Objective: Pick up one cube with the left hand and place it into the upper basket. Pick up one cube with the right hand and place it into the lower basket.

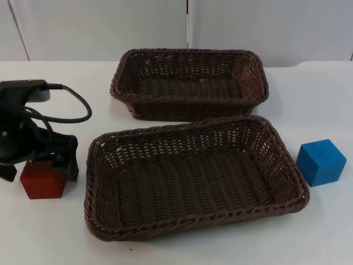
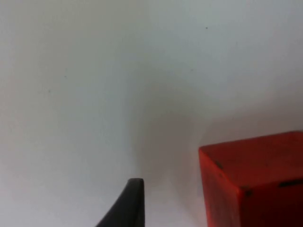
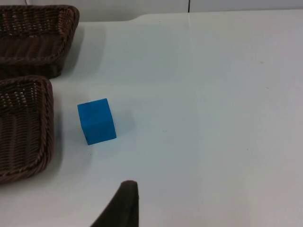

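Observation:
A red cube [image 1: 42,181] [image 2: 253,182] rests on the white table at the left. My left gripper [image 1: 39,168] is down over it, open, with one finger on each side of the cube and not closed on it. At the right sits a blue cube [image 1: 321,161] [image 3: 97,121], just beyond the lower basket's right end. My right gripper [image 3: 142,213] waits above the table to the right of the blue cube, well apart from it. The upper basket [image 1: 190,51] and the lower basket [image 1: 193,222] are dark brown wicker with nothing inside.
The two baskets lie close together in the middle, the upper one [image 3: 71,28] near the grey wall [image 1: 110,27] and the lower one [image 3: 47,123] towards the front. White table runs on to the right of the blue cube.

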